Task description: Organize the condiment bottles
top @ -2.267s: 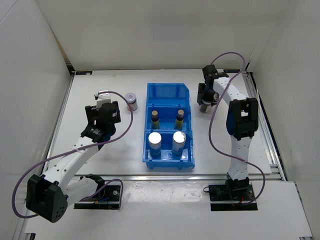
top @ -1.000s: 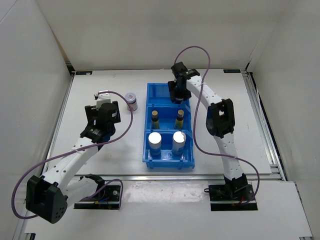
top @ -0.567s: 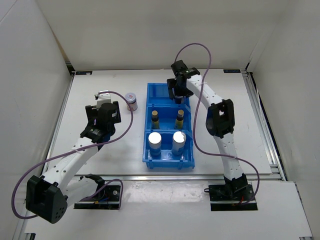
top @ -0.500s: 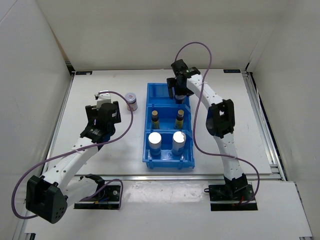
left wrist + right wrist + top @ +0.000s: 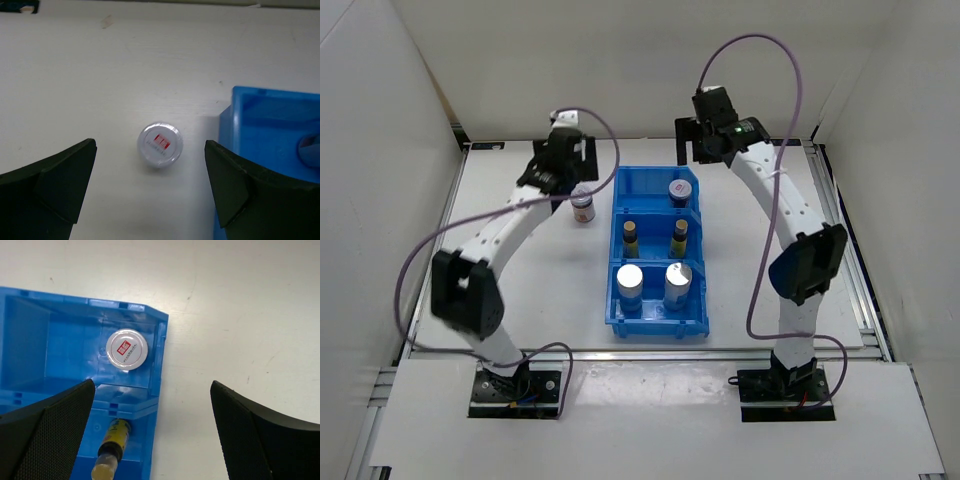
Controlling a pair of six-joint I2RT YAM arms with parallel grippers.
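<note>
Straight down on a small grey-lidded jar (image 5: 160, 145), red mark on its lid — upright on the white bench (image 5: 150, 60) between two dark fingers (image 5: 55, 185) spread wide, neither touching it. Blue bin (image 5: 260, 100) corner sits just to its right.

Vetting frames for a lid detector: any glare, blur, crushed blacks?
Top external: the two silver tops blow out white. Left wrist: the loose jar lid is soft, its red mark unreadable; left fingers are near-black. Right wrist: the binned jar is sharper; right fingers show mesh texture.
</note>
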